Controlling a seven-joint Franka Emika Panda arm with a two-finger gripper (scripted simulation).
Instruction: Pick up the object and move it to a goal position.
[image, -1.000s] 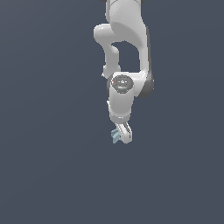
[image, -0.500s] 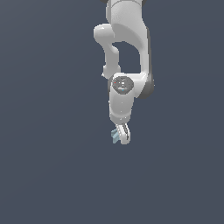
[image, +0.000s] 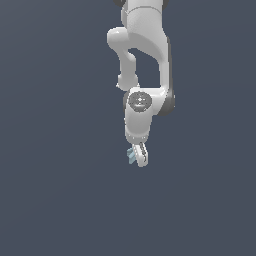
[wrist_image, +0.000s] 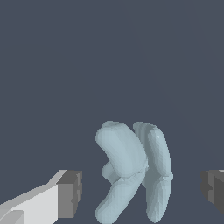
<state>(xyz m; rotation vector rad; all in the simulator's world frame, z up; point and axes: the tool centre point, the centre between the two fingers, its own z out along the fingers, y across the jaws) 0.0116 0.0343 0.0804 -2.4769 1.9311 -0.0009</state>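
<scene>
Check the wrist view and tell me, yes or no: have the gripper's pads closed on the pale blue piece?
No. In the wrist view both dark pads stand clear of the pale blue piece, with gaps on either side of it.

The exterior view faces the arm from afar; the wrist view looks closely between the claw's (wrist_image: 142, 190) fingers.

A flat, even, dark slate-grey surface (image: 55, 190) fills the exterior view from edge to edge. It carries no seams, marks or texture, and no edge or corner of it shows. The wrist view shows the same plain dark grey ground (wrist_image: 65, 61), uniform in tone across the whole picture. Whether it is a floor, a tabletop or only a backdrop cannot be told.
</scene>
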